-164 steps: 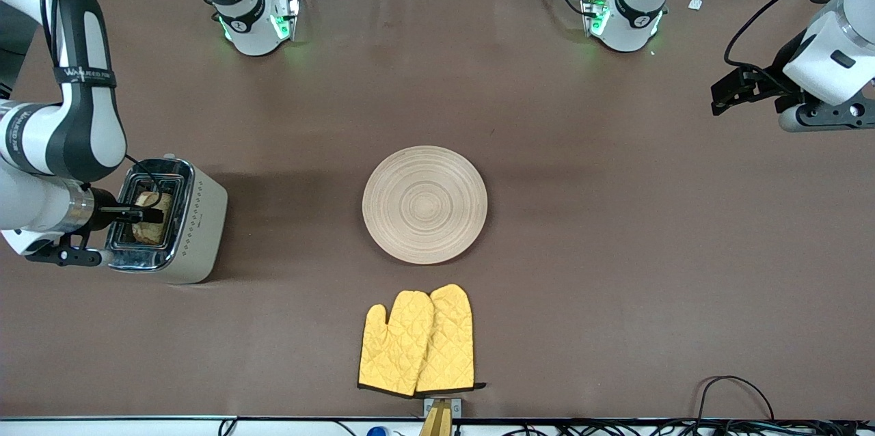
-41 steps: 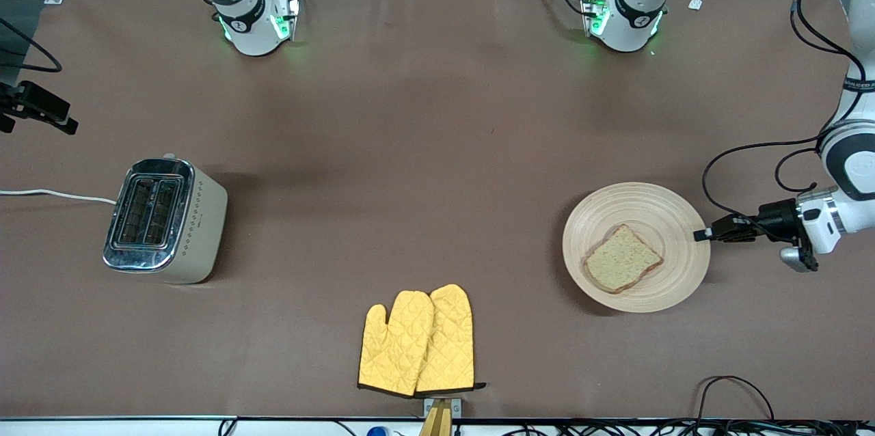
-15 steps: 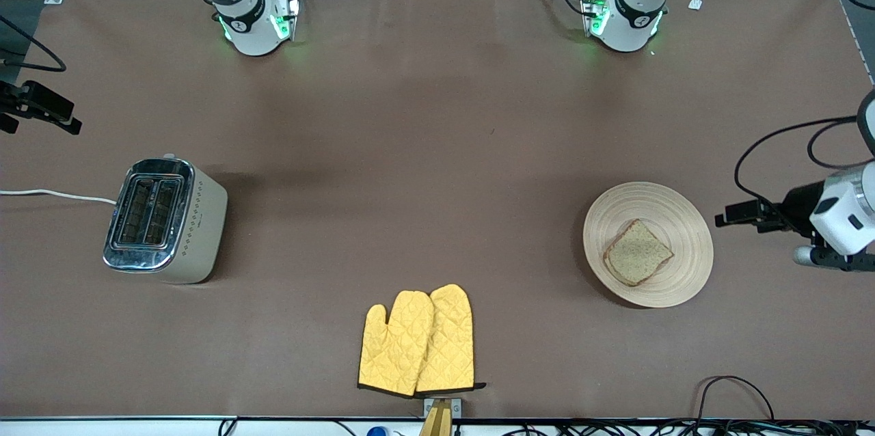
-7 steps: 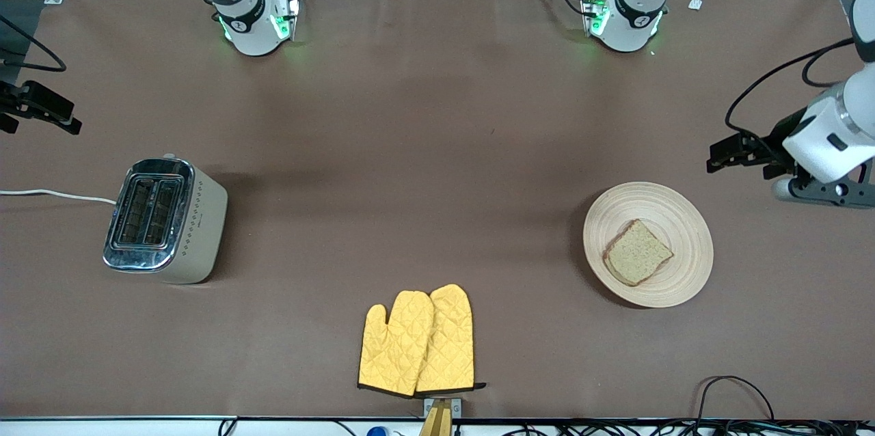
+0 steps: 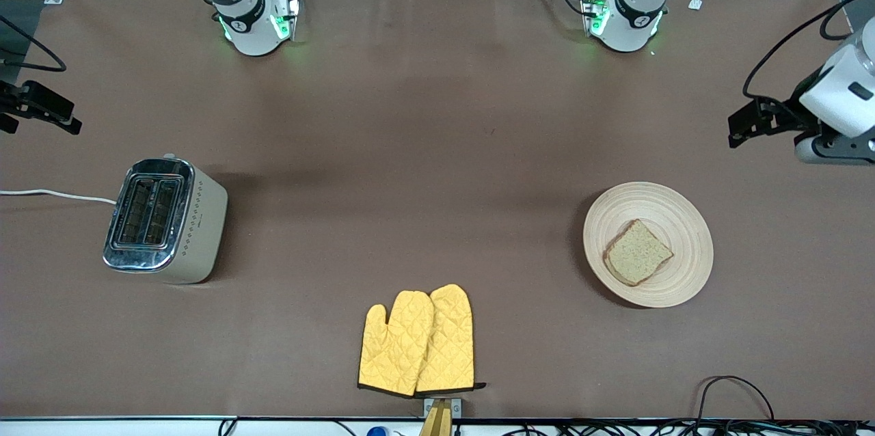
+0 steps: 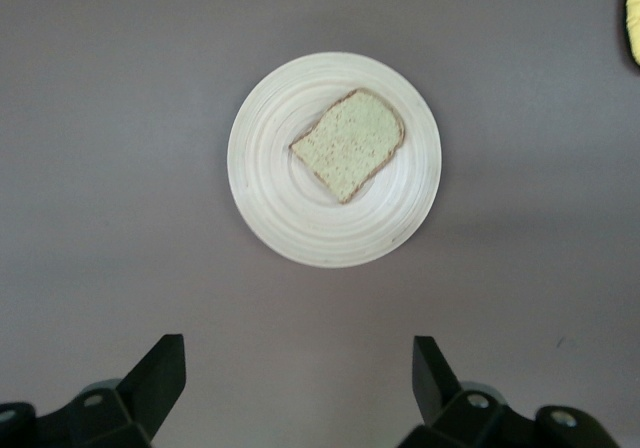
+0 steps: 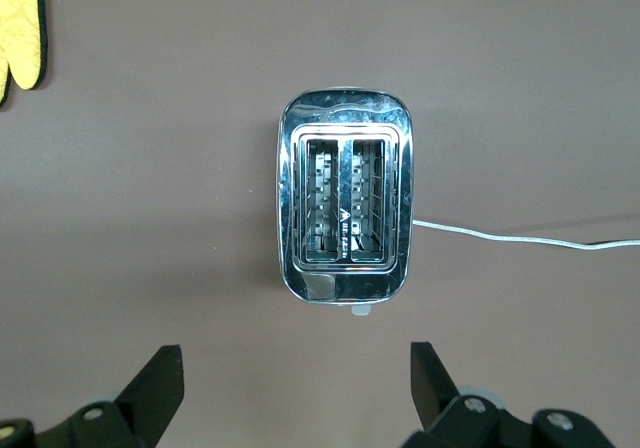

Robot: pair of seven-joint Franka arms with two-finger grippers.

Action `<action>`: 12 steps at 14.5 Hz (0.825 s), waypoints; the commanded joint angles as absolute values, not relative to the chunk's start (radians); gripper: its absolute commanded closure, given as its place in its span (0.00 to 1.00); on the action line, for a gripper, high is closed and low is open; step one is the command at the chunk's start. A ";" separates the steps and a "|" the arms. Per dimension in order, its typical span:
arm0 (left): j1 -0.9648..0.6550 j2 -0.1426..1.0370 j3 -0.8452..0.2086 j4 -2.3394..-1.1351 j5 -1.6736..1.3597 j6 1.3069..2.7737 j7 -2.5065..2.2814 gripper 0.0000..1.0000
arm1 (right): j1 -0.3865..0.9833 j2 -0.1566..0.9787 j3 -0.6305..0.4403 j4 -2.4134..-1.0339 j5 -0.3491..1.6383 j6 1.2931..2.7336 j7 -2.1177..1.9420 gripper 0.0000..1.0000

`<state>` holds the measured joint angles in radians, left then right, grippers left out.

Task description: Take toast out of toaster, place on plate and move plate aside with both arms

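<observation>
**Left arm pulls up and away from the plated toast**

Since half a second ago the left gripper [image 5: 738,128] has risen and drawn back toward the left arm's end of the table, no longer close beside the plate [image 5: 683,221]. It hangs in the air over bare table at that end, its fingers [image 6: 160,368] spread wide apart and holding nothing. The plate has not shifted in that time. It rests flat on the table toward the left arm's end, and the toast [image 5: 637,262] lies flat on it, a little off centre, toward the front camera.

At the right arm's end, the right gripper [image 5: 41,108] hovers over the table edge, just as before, its fingers [image 7: 155,378] also wide apart and empty. The toaster [image 5: 164,221] stands below it, nearer the camera, both slots empty, with a white cord [image 5: 55,195] trailing off the table end. Two yellow mitts [image 5: 418,340] lie side by side, overlapping, at the table's near edge, between toaster and plate.
</observation>
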<state>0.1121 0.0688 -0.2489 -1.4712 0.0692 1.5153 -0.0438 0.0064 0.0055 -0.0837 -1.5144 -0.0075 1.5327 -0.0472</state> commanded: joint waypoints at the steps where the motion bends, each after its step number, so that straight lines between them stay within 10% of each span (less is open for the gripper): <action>1: 0.037 0.012 -0.170 -1.495 0.071 1.445 -0.051 0.00 | 0.017 -0.015 -0.087 -1.531 -0.018 1.531 -0.029 0.00; 12: -0.017 -0.092 -0.137 -1.592 0.034 1.439 -0.094 0.00 | 0.015 -0.015 -0.087 -1.531 -0.018 1.529 -0.029 0.00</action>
